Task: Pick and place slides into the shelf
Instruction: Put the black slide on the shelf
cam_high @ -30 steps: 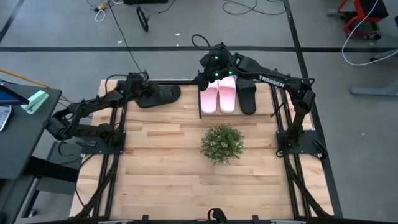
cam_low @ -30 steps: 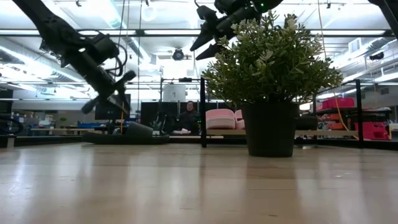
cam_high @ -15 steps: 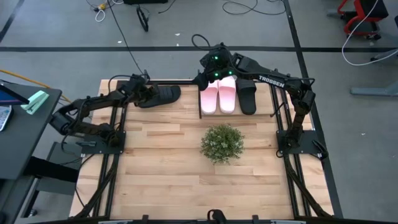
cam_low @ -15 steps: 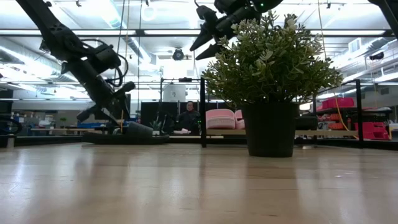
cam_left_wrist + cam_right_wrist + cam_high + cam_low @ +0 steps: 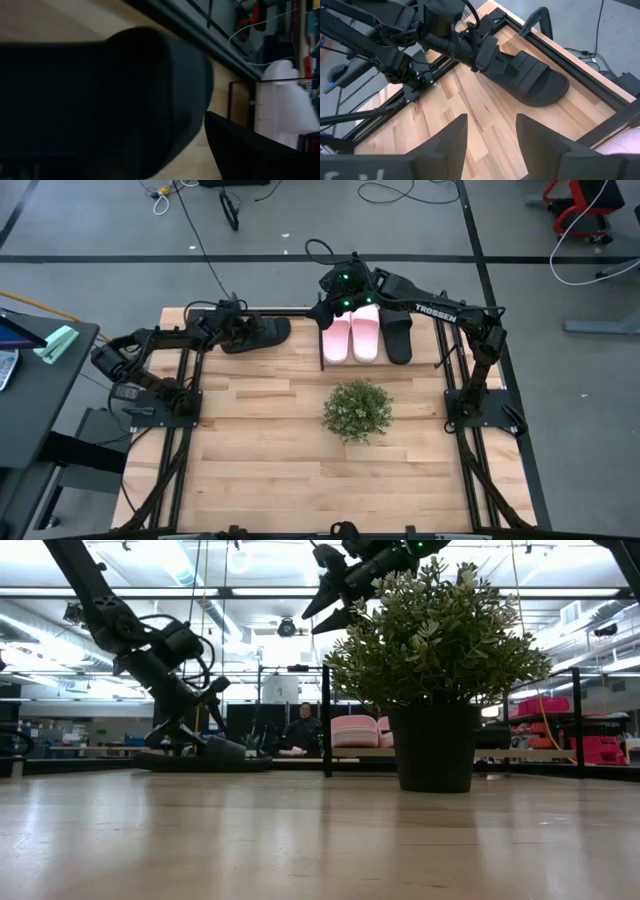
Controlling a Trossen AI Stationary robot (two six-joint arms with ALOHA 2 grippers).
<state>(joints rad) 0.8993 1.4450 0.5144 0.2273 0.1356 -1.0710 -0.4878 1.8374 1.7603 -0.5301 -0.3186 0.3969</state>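
Note:
A black slide (image 5: 265, 332) lies flat on the table near its far edge, left of the shelf (image 5: 440, 345). In the shelf sit two pale pink slides (image 5: 351, 340) and another black slide (image 5: 398, 336). My left gripper (image 5: 237, 330) is open and slants down over the lone black slide's left end (image 5: 487, 52), its fingers on either side of it. The slide (image 5: 100, 100) fills the left wrist view. My right gripper (image 5: 490, 127) is open and hangs high over the shelf's left end (image 5: 325, 720). My left gripper comes at the black slide's left end (image 5: 487, 52) slanting down from the table's left. One finger (image 5: 250, 150) stands beside the slide's edge. Whether any finger touches the slide, I cannot tell. The slide lies flat on the table.
A bushy green plant (image 5: 357, 410) in a dark pot (image 5: 433, 750) stands mid-table, in front of the shelf. Bare wood lies to the near side and left (image 5: 250, 450). A person sits in the room beyond the table (image 5: 303, 730).
My left gripper has moved down and toward the table's right, onto the left end of the lone black slide, tipping more steeply downward. The slide has stayed where it was.

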